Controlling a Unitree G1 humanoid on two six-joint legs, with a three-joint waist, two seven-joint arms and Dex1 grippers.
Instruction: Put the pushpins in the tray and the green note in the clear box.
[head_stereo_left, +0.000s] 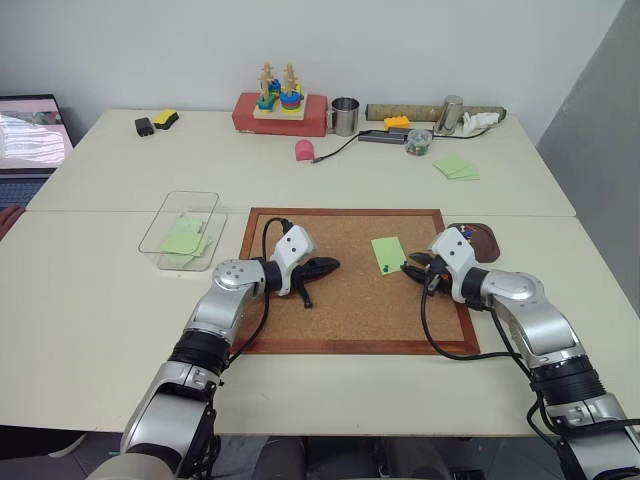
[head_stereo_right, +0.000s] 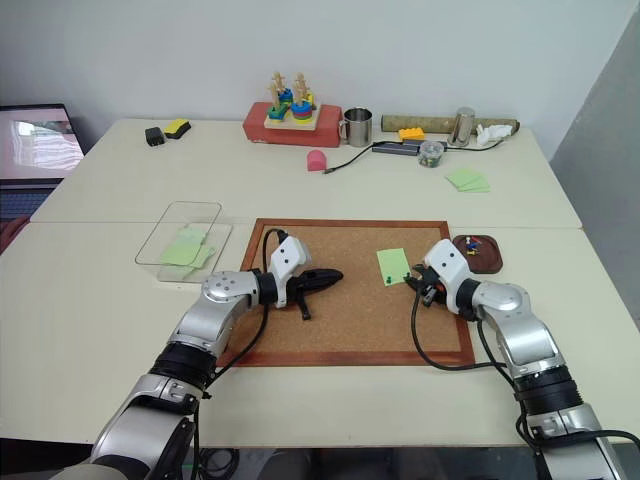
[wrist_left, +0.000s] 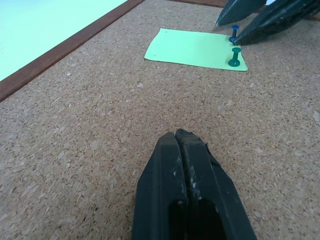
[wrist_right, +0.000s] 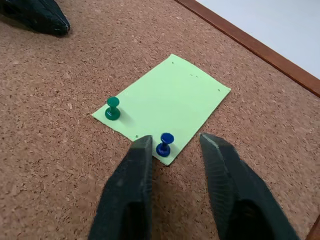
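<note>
The green note (wrist_right: 170, 102) lies on the cork board (head_stereo_left: 345, 300) near its right side, held by two pushpins at its near edge: a green one (wrist_right: 112, 107) and a blue one (wrist_right: 164, 144). My right gripper (wrist_right: 176, 142) is open, low over the board, its fingers on either side of the blue pin without touching it. My left gripper (wrist_left: 182, 137) is shut and empty, resting at mid-board and pointing toward the note. The dark brown tray (head_stereo_left: 492, 236) sits just off the board's right edge. The clear box (head_stereo_left: 190, 197) stands left of the board with green sheets inside.
At the back of the table are a red box with a wooden stacking toy (head_stereo_left: 280, 100), a metal cup (head_stereo_left: 345, 115), a small clear jar (head_stereo_left: 419, 142), a fanned stack of green sheets (head_stereo_left: 457, 167) and a pink object (head_stereo_left: 304, 150). A screen (head_stereo_left: 30, 130) stands far left.
</note>
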